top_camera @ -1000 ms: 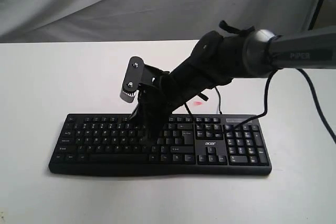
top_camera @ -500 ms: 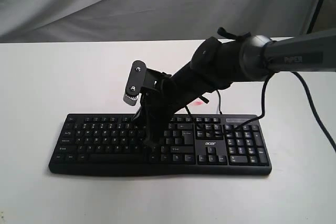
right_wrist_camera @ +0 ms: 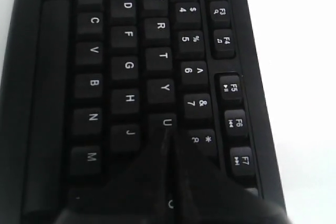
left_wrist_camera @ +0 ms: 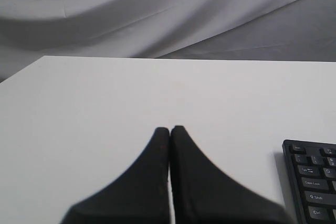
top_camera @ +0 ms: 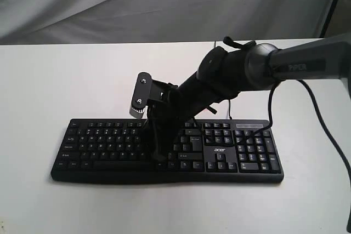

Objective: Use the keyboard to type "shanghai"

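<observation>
Covering keyboard (top_camera: 104, 143) keys, right end effector (right_wrist_camera: 169, 132) closed

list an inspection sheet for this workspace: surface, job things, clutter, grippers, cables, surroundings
surface: white table, plain and matte
job's things: keyboard, black, lying flat with its number pad on the right arm's side
clutter: nothing seen
grippers: right gripper shut, tips down over the letter keys near U, contact cannot be told; left gripper shut, over bare table beside the keyboard's end
cables: thin black cable leaves the keyboard's back edge; arm cable droops onto the keyboard's top row near the number pad
surroundings: grey cloth behind the table; dark stand at the far corner
</observation>
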`<state>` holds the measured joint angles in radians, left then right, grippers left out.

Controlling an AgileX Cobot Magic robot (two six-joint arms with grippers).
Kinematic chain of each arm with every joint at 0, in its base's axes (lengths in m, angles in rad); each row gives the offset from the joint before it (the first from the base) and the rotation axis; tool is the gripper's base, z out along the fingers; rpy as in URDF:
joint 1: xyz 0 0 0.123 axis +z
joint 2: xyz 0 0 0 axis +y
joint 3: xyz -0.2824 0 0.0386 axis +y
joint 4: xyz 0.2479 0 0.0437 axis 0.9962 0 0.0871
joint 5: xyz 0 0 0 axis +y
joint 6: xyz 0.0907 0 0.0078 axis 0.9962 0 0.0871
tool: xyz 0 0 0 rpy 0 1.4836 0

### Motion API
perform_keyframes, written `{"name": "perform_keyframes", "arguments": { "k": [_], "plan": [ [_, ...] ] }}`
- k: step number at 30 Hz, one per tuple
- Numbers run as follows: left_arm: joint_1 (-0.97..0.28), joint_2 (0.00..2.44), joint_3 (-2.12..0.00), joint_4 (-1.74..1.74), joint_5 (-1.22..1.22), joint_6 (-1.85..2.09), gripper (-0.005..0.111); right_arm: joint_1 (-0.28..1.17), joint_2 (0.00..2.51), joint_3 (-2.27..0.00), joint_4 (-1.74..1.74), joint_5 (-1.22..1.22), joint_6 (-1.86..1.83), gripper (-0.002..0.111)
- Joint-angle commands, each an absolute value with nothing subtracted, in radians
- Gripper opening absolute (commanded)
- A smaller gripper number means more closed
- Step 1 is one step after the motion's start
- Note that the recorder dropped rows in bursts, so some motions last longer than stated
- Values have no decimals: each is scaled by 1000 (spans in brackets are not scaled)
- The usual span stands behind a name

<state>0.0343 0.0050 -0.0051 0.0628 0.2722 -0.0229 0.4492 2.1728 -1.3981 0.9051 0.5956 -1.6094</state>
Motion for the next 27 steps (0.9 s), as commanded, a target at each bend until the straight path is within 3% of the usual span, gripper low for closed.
{"name": "perform_keyframes", "arguments": {
  "k": [1, 27],
  "plan": [
    [31, 0, 0, 62, 266, -24, 1, 442, 2168, -1393, 915, 607, -1622, 0],
    [31, 0, 0, 62, 266, -24, 1, 440, 2192, -1393, 914, 622, -1636, 0]
  ]
}}
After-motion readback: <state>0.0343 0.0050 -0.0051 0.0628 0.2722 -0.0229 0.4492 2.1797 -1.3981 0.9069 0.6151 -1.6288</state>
